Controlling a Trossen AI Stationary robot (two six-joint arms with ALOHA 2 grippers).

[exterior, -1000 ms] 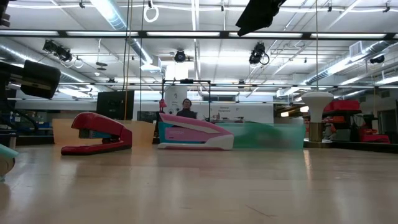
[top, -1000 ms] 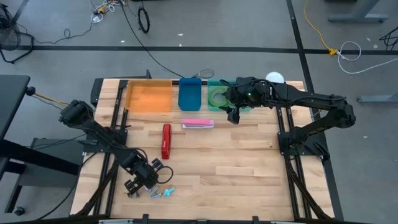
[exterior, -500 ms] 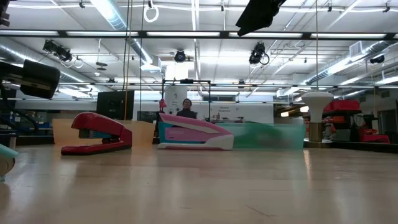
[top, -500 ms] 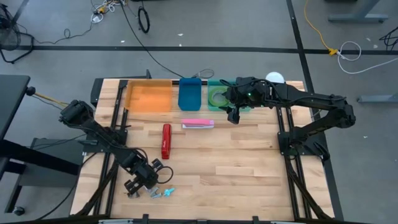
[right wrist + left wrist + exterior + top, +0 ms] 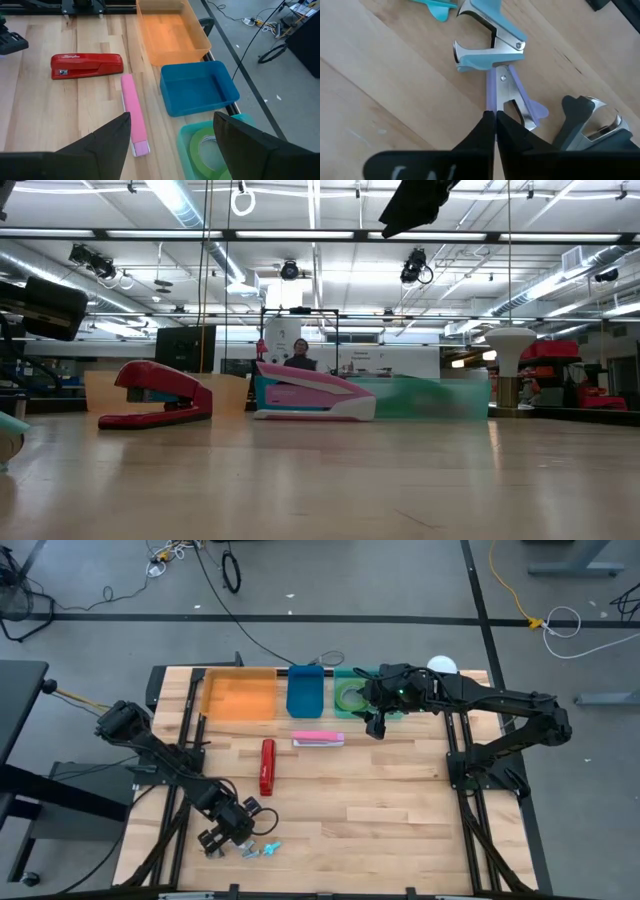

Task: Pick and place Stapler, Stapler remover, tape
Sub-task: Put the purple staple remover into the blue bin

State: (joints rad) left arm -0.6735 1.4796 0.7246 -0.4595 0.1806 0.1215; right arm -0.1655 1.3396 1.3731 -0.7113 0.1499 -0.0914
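Only the left gripper's fingers have moved, closing over the last second: left gripper point(image 5: 232, 830) still at table's 7 o'clock, fingers pressed together on a purple staple remover point(image 5: 512, 97); right gripper point(image 5: 378, 712) spread over the green bin point(image 5: 343, 708) at 12, tape point(image 5: 210, 147) in, so the pick looks under way.

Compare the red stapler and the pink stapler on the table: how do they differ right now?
The red stapler lies lengthwise toward the bins; the pink stapler lies crosswise, parallel to the bin row. The red one sits farther from the bins, while the pink one lies just before the blue bin. The red one is darker and bulkier; the pink one is slimmer with a white base. Both rest closed on the table, held by neither gripper.
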